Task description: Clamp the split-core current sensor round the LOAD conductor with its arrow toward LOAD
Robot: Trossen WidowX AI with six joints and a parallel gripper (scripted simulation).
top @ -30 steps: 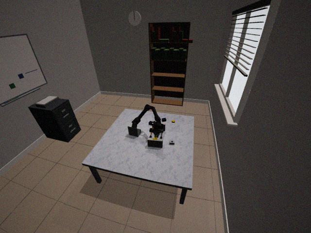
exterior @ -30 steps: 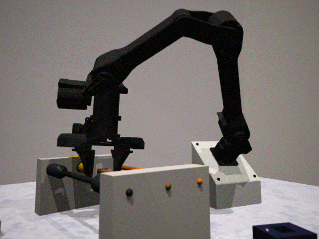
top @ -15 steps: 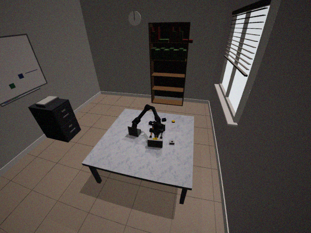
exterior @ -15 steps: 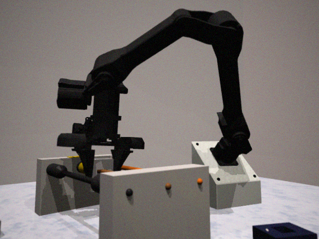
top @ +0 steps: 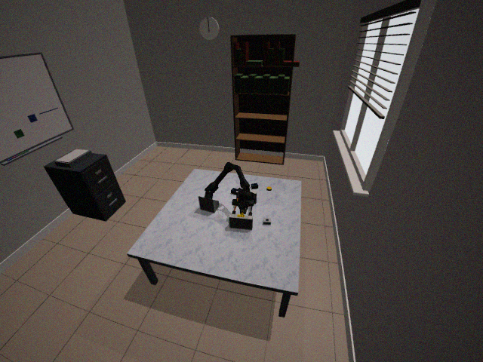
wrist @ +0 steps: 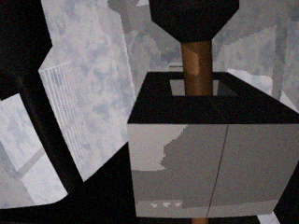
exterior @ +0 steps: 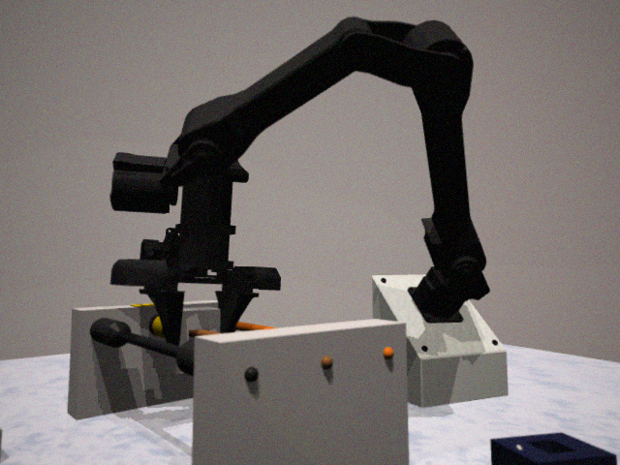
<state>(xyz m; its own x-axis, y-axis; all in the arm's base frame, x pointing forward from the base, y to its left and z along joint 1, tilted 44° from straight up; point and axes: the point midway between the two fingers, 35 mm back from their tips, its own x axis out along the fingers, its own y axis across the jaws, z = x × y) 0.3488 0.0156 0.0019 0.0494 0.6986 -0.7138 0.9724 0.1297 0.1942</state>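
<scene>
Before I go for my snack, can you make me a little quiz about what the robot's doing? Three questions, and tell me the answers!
1. True or false: the brown rod goes through the hole in the sensor.
2. How many round rod ends poke out of the face of the near block in the exterior view?
3. What colour is the box at the bottom right of the exterior view? A) red B) dark blue C) green

Key: 1. True. 2. Three. 3. B.
</scene>
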